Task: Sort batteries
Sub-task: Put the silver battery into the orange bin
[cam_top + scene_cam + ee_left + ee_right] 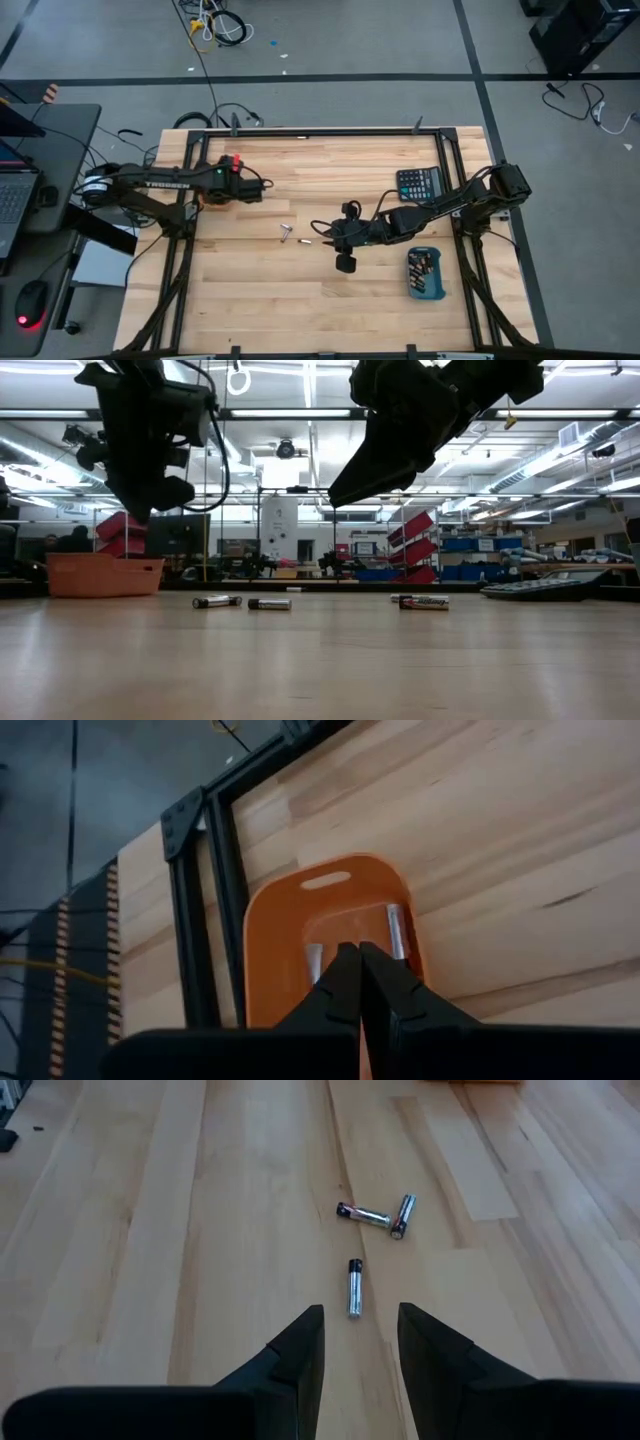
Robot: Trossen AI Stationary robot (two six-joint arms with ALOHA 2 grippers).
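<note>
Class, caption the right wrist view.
Open right gripper hovers above three loose batteries on the wooden table.

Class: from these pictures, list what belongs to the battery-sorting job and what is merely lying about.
Belongs to the job:
loose batteries
orange tray
blue tray
right gripper, open
left gripper, shut

Just lying about:
calculator

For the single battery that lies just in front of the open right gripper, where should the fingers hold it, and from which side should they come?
Grip the lone battery at its middle, coming from above with one finger on each long side. It lies flat on the table, apart from the other two batteries, and its axis runs into the gap of the open right gripper, so closing across the thin body looks easiest.
</note>
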